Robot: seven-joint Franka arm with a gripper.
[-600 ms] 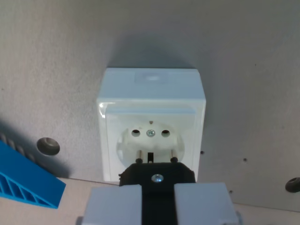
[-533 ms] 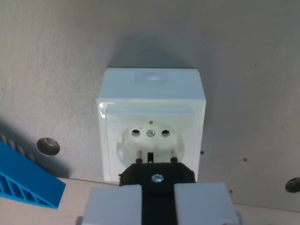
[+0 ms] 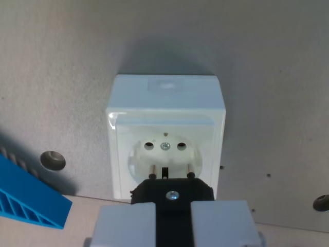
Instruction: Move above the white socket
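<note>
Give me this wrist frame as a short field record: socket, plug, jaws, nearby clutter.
socket: white socket, facing camera, two holes and centre screw visible
plug: black plug, two pins pointing at the socket's recess, not inserted
gripper: gripper jaws shut on the plug
clutter: blue ribbed part at the wrist view's lower left; round fastener beside it
surface: grey board

The black plug hides the white socket's lower edge; the blue wedge seems cropped.

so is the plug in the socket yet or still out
Out. The black plug, held in the gripper, has both pins bare, their tips short of the white socket holes.
</note>
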